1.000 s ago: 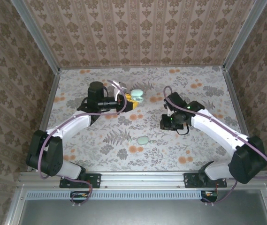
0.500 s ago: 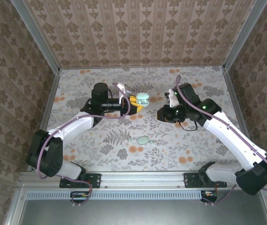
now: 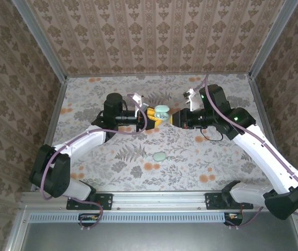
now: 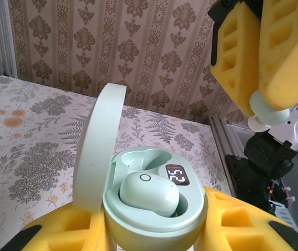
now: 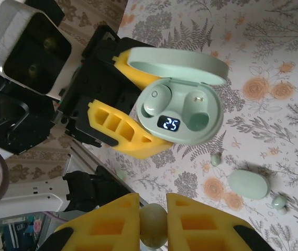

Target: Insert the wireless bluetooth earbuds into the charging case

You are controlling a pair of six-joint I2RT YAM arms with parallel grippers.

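Fingers of the left arm (image 3: 152,116) clench the open charging case (image 3: 161,110), held off the tabletop (image 3: 128,170), with one earbud (image 4: 149,192) seated inside. Just right of it, the right arm's fingers (image 5: 183,219) pinch a second earbud (image 5: 153,226), apart from the case.

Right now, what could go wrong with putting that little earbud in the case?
The small pale-green earbud is pinched between the right arm's yellow foam jaws, so it might slip or go in crooked. The open mint-green charging case is held in the left arm's jaws; a push could tilt it or bump its raised lid.
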